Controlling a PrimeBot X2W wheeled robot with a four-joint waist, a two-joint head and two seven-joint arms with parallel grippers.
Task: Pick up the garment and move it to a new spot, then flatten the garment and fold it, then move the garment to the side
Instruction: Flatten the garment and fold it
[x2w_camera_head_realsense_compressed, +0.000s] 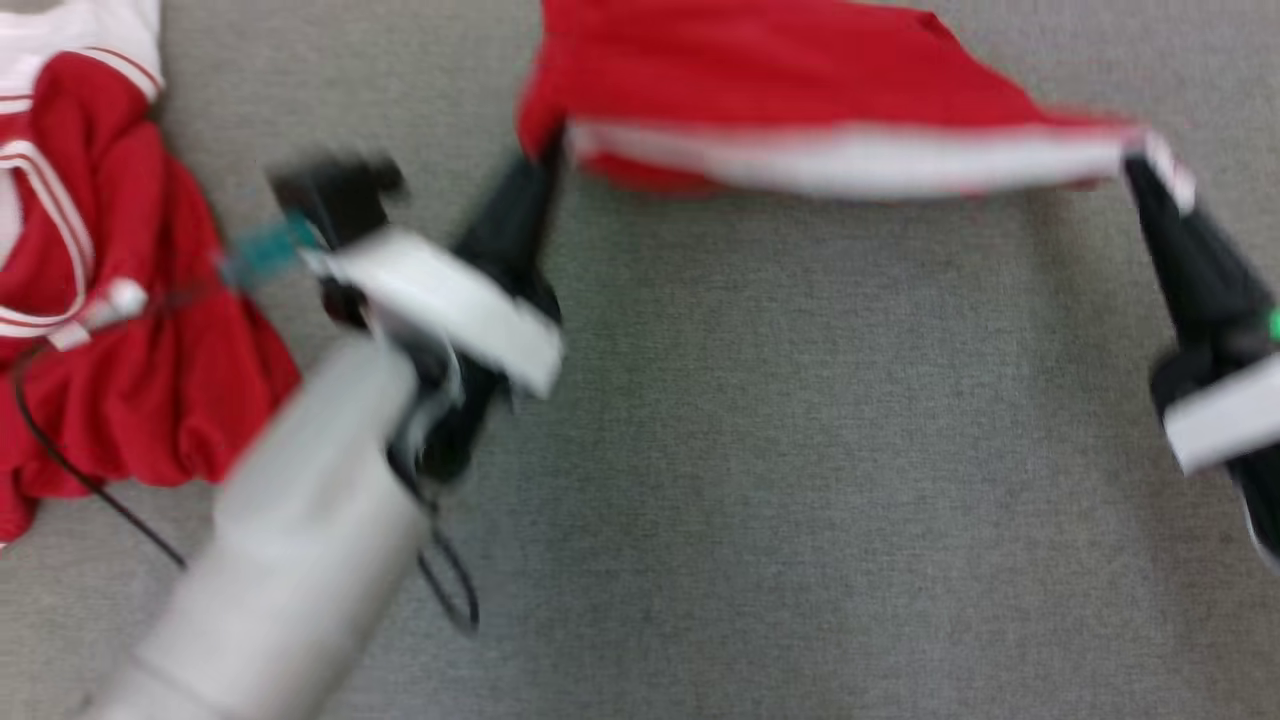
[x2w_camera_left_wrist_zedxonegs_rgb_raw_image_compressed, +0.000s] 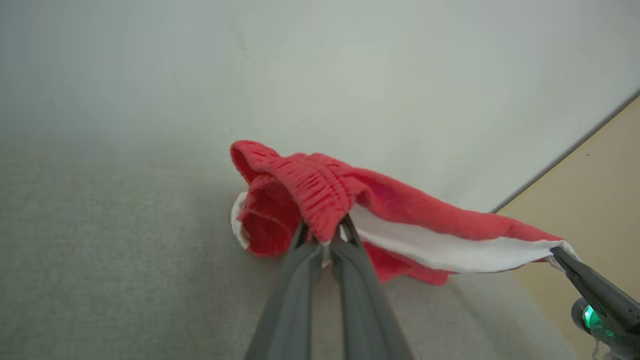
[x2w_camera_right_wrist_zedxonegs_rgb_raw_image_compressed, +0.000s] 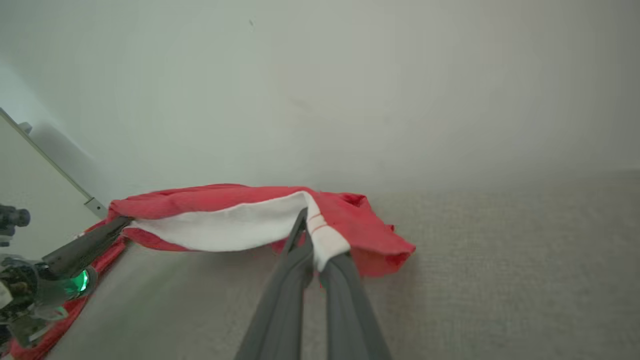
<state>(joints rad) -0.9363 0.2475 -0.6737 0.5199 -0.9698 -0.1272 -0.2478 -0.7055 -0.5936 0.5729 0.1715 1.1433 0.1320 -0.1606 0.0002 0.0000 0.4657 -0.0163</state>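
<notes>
While the left gripper (x2w_camera_head_realsense_compressed: 548, 150) and right gripper (x2w_camera_head_realsense_compressed: 1135, 165) each clamp one end, the garment (x2w_camera_head_realsense_compressed: 800, 80) hangs stretched between them.
It sags over the grey bench (x2w_camera_head_realsense_compressed: 800, 450) toward its far edge; another red heap (x2w_camera_head_realsense_compressed: 130, 330) lies leftward.

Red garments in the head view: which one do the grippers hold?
The top garment, stretched between the left gripper and the right gripper. The other garment lies crumpled at the left, held by neither.
</notes>
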